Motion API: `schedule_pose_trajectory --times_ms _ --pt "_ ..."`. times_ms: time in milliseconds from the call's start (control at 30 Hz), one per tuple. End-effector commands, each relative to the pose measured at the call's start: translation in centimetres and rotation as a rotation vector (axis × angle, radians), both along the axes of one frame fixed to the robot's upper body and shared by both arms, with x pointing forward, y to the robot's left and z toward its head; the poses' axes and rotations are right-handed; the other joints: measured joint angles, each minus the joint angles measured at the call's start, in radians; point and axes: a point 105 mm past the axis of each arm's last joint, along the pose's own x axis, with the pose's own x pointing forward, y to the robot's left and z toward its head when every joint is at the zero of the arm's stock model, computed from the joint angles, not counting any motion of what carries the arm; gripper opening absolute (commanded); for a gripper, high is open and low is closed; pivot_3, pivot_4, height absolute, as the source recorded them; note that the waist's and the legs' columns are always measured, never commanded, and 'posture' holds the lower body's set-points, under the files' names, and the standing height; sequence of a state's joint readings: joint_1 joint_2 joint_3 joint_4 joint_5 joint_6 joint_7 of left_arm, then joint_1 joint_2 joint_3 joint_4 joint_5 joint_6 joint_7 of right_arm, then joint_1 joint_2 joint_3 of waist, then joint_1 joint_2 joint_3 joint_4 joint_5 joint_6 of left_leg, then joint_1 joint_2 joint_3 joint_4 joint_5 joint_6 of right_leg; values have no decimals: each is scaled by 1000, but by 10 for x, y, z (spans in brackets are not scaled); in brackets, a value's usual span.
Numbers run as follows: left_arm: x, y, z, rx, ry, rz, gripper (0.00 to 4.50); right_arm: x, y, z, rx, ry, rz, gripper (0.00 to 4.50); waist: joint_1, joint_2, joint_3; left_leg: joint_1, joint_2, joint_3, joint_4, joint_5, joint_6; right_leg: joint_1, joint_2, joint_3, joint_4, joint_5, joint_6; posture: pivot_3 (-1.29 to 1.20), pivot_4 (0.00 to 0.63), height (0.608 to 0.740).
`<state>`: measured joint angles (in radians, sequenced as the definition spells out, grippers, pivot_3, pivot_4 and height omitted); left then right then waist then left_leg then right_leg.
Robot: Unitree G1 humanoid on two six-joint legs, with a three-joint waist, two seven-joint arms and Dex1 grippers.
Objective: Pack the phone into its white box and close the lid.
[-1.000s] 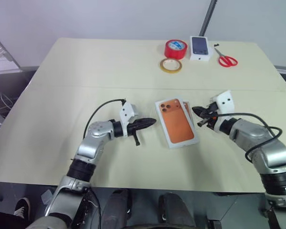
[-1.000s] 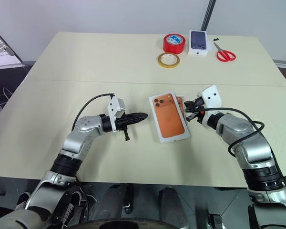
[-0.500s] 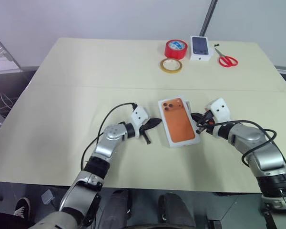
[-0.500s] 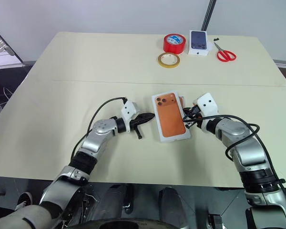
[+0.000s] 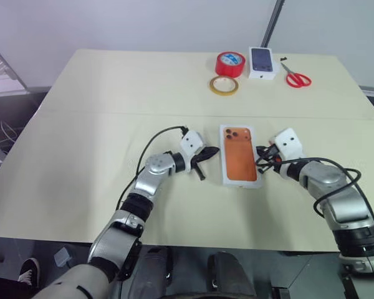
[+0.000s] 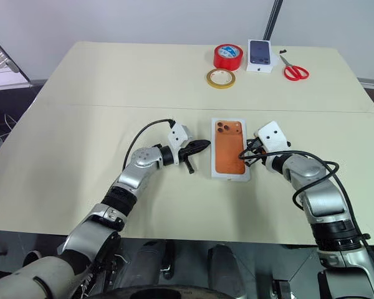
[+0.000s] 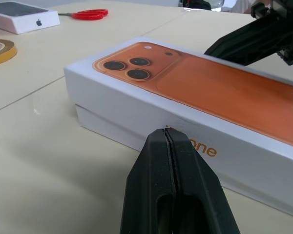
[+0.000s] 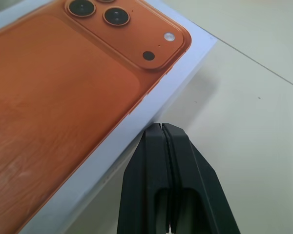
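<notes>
White box (image 5: 240,156): closed, lid (image 7: 195,92) seated on the base, lid top printed with an orange phone back and camera cluster. It is laid flat on the desk (image 5: 112,93), between the two hands. The phone itself is not seen; presumably hidden under the lid, which cannot be confirmed.

Left hand (image 5: 213,151): fingers pressed together, nothing held. Its tip is set against the long side wall of the box, at the seam between lid and base, as seen in the left wrist view.

Right hand (image 5: 260,160): fingers pressed together, nothing held. Its tip is placed at the opposite long side of the box, touching or just beside the lid edge.

Beyond both hands, well apart from the box, at the far desk edge: red tape roll (image 5: 229,63); tan tape roll (image 5: 223,85); small white box printed with a dark phone (image 5: 262,62); red-handled scissors (image 5: 295,77).
</notes>
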<state>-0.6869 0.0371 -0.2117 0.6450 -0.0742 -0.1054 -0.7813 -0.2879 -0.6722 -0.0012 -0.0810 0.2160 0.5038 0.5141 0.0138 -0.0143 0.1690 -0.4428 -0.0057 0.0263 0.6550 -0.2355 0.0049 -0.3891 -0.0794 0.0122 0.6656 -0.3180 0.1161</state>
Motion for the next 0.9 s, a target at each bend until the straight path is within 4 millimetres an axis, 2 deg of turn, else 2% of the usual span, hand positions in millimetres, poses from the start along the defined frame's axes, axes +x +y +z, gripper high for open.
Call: schedule_pose_trajectory --times_ms 33,433,633,733,900 --pt "-1 -12 15 -39 -37 -26 0 7 0 11 -39 -69 1 31 0 0 0 0 0 0 0 0 0 0 0 0 0 0 0 0 150 728" --pt "-1 -6 11 -28 -28 -3 0 18 11 11 -67 -98 9 31 -2 0 0 0 0 0 0 0 0 0 0 0 0 0 0 0 150 728" --pt "0 -5 7 -15 -5 11 0 24 1 4 -123 -88 -40 31 -2 0 0 0 0 0 1 0 0 0 0 0 1 0 0 0 150 728" --pt "3 -2 11 -21 -12 23 0 28 -7 8 -124 -102 -85 31 -1 0 0 0 0 0 1 0 -1 0 0 0 1 0 0 0 150 728" --pt "11 -1 51 -129 -56 31 0 30 -6 50 -16 -259 -59 31 -1 0 0 0 0 0 1 1 -1 -1 0 0 1 0 0 0 150 728"
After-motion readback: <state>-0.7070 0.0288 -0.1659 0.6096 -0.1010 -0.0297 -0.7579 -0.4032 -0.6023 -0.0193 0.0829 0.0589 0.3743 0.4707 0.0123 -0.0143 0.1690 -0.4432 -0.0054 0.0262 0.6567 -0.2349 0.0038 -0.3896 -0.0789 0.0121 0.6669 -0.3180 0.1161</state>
